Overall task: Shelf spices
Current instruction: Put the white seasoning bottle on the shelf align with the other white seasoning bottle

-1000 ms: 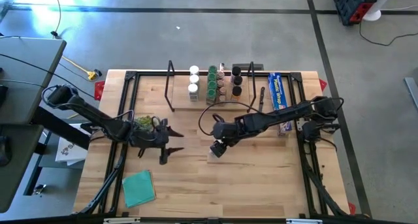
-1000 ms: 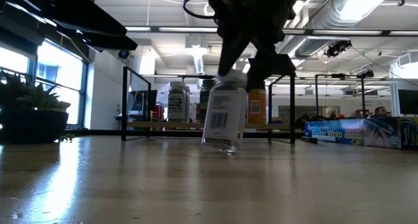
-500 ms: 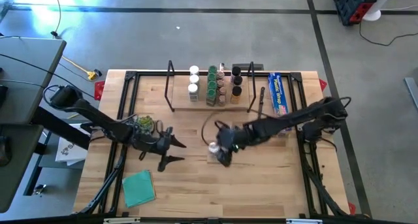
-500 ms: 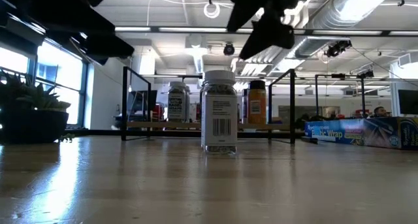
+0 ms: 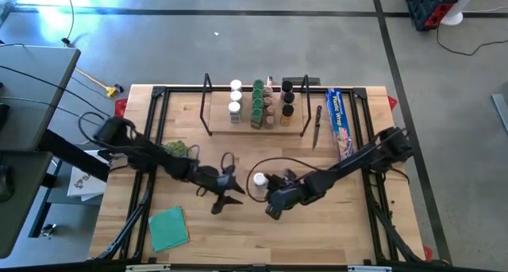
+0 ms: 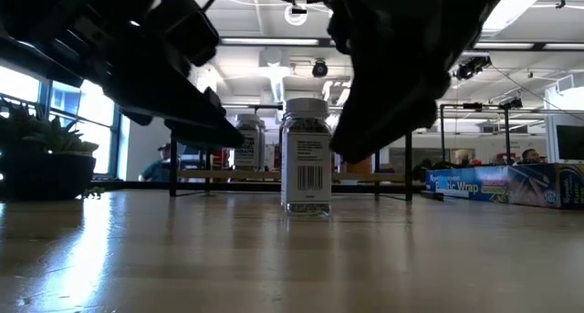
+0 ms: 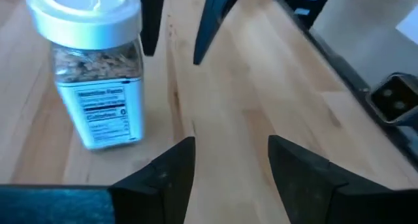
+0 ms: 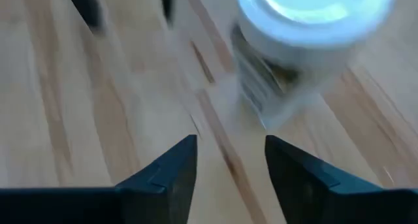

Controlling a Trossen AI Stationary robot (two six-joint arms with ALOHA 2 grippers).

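From above, a jar with a white lid (image 5: pixel 259 179) stands alone on the wooden table (image 5: pixel 238 232), well apart from the shelf (image 5: pixel 255 123) at the far side. More jars (image 5: pixel 262 104) stand in rows on that shelf. The left claw (image 5: pixel 232 192) is just to the left of the lone jar, and the right claw (image 5: pixel 270 205) is just beside it on the other side. Neither claw touches the jar. A long blue box (image 5: pixel 341 123) lies to the right of the shelf, and a flat teal square (image 5: pixel 168 228) lies near the front left corner. From table height, the jar (image 6: pixel 306 168) stands upright in the middle, with dark arm parts on both sides of it and the shelf (image 6: pixel 274 174) behind it. In the left wrist view, the left claw (image 7: pixel 230 164) is spread apart with nothing between its fingers (image 7: pixel 171 172), and the jar (image 7: pixel 91 61) stands off to one side of it. In the right wrist view, the right claw (image 8: pixel 228 160) is also spread apart and holds nothing, and the jar (image 8: pixel 307 41) stands ahead of it on the table.
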